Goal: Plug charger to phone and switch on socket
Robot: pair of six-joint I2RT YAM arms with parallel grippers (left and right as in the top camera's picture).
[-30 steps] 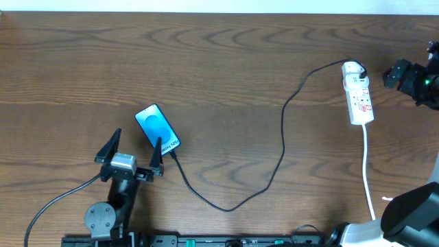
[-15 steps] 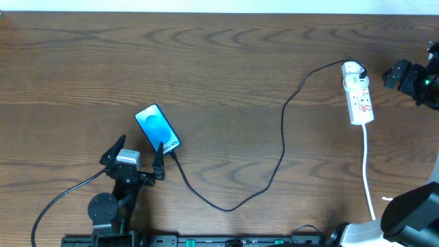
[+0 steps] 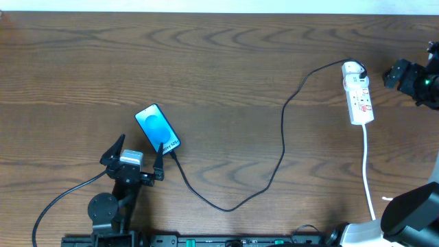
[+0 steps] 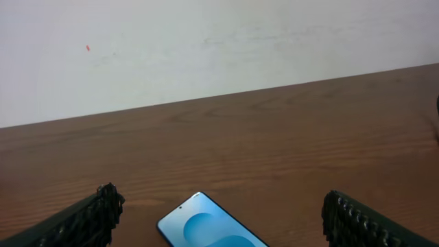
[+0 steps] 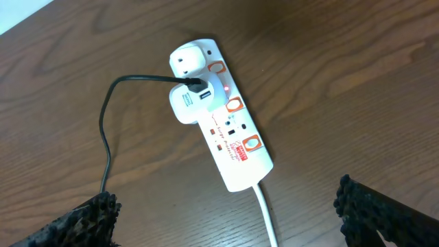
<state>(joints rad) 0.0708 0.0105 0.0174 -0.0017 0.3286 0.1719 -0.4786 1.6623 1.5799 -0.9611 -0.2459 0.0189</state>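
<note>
The phone, its blue screen up, lies left of centre; its far end shows in the left wrist view. The black charger cable runs from the phone's near end in a loop to a white adapter plugged into the white power strip. The cable's black plug is in the phone's near end. My left gripper is open just near of the phone, and its right finger is beside the cable end. My right gripper is open and empty above the strip, where a small red light glows.
The strip's thick white cord runs toward the near right edge. My right arm hangs at the right edge beside the strip. A pale wall stands behind the table's far edge. The cable loop lies across the table's middle.
My left gripper has come down slightly, staying by the phone's near end. The phone, the cable, the strip and the right arm have not moved.
</note>
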